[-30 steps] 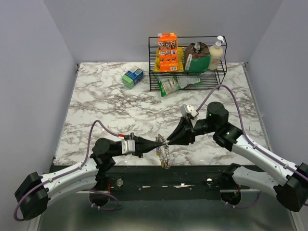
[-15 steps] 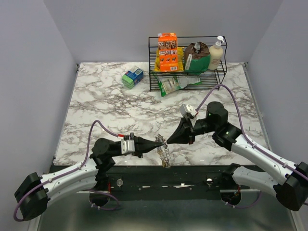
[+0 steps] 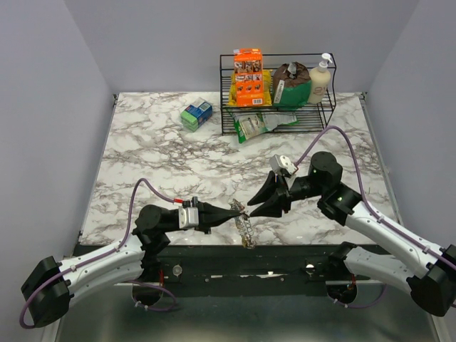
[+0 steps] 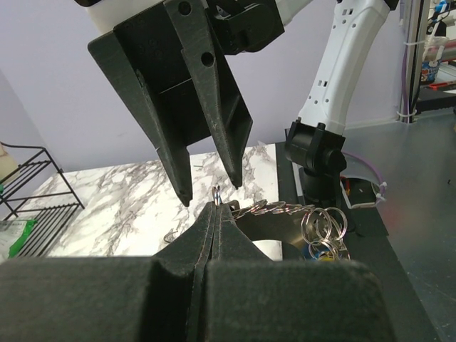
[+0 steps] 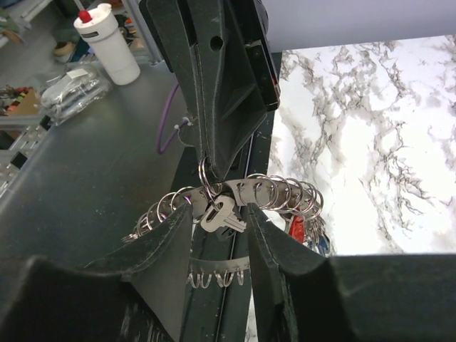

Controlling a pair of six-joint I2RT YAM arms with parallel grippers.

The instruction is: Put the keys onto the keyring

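Left gripper [image 3: 233, 211] closed tight, tips pinching top of keyring [image 3: 245, 226]; keyring hangs from those tips over near edge of marble table [image 3: 157, 157], many small rings bunched along its band; right gripper [image 3: 250, 209] faces it tip to tip, jaws apart, holding nothing; in right wrist view, silver key [image 5: 222, 216] dangles from small ring just below left tips, between spread right fingers [image 5: 167, 249]; contact with them unclear; red key head [image 5: 296, 229] further along band.
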